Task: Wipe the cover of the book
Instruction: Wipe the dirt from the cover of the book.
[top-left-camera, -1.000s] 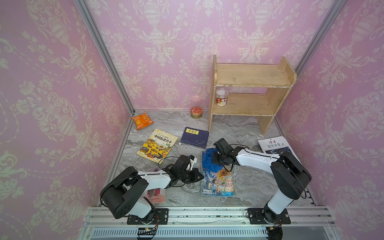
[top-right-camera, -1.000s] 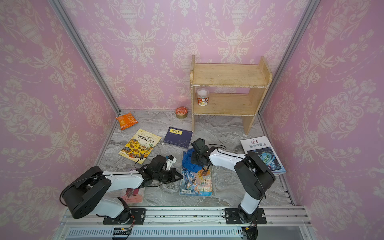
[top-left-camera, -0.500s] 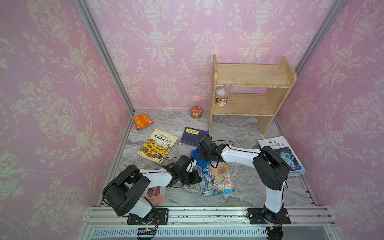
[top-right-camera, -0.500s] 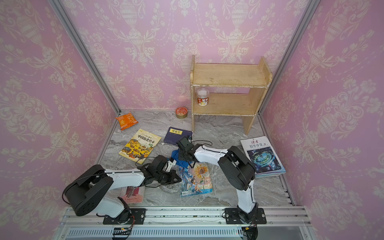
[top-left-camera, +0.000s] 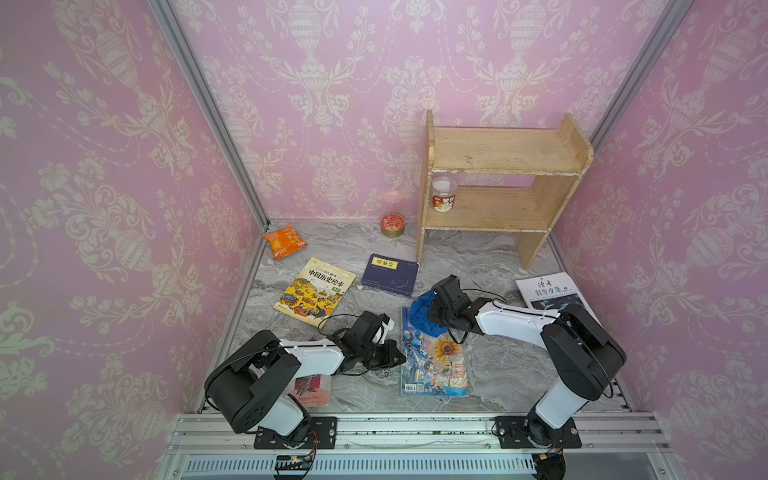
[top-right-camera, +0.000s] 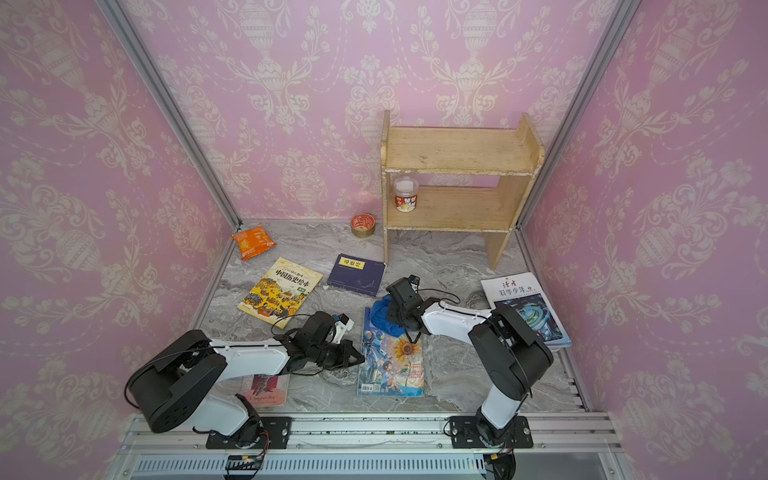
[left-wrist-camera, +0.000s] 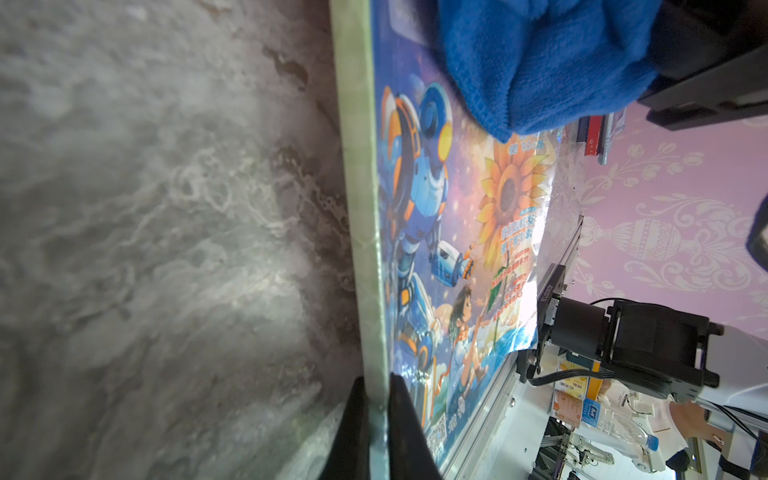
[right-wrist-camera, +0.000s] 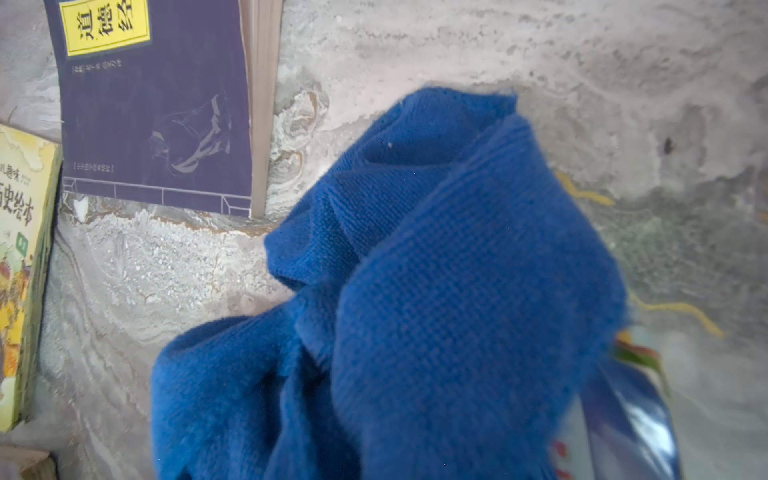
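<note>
Fig. Wipe in progress, both arms engaged. My L tool (left-wrist-camera: 376, 417) was all but closed, w/ one finger on either side of the book (top-left-camera: 434, 365), pinching its greenish long edge toward the near corner and, as I judged it, steadying it. My R tool (top-left-camera: 433, 312) was closed on the blue cloth (top-left-camera: 417, 316). The fingers were buried in the folds, so the grip was read from the bunched cloth hanging under the wrist.

Cloth pos.: on the far end of the cover, part of it spilling past the far edge onto the worktop (top-left-camera: 498, 365).

Progress (est.): contact was made at the far end only. The middle and near parts of the cover lay bare of cloth. How much was already wiped could not be told, since no dirt or streaks showed. Remaining, prob.: strokes down toward the near edge.

Book: thin, glossy, lying flat and cover up at mid-worktop between my two arms. Art showed a blue-orange robot, a sunflower and a child, w/ a code patch at a near corner. Glare on the cover suggested a slick surface.
</note>
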